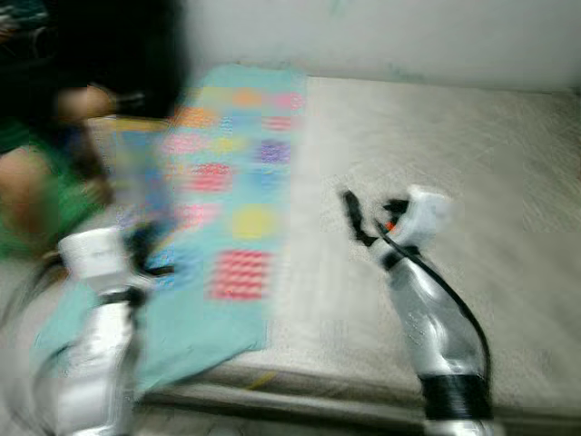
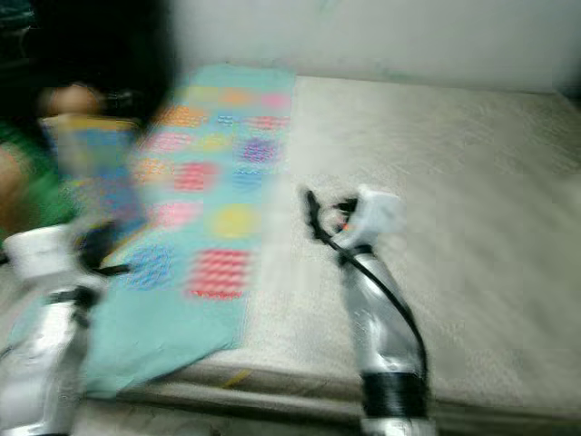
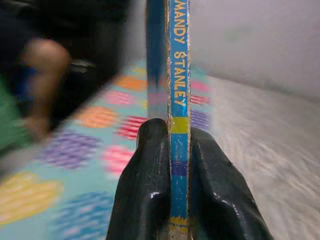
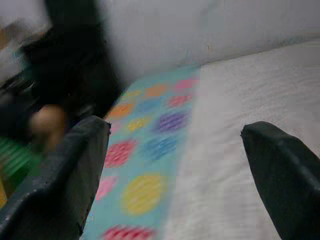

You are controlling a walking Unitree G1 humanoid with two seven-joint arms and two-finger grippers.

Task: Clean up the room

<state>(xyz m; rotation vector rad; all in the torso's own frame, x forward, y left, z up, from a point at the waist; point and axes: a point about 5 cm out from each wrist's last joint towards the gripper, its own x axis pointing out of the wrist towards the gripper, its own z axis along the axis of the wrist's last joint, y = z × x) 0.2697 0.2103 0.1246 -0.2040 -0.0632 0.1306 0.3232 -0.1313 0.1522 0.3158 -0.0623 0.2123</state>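
My left gripper (image 3: pixel 172 165) is shut on a thin blue book (image 3: pixel 175 75) held upright, spine toward the wrist camera, lettered "MANDY STANLEY". In the eye views the book (image 1: pixel 136 173) stands above the left arm at the left edge of the mattress (image 1: pixel 454 163). A teal mat with coloured patches (image 1: pixel 231 209) lies on the mattress's left part. My right gripper (image 1: pixel 352 213) hovers over the bare mattress near the mat's edge, its fingers (image 4: pixel 75 170) open and holding nothing. All views are blurred.
A person in dark clothes (image 1: pixel 54 136) is at the far left, a bare knee close to the book. A pale wall (image 1: pixel 408 36) backs the mattress. The mattress's right side is bare.
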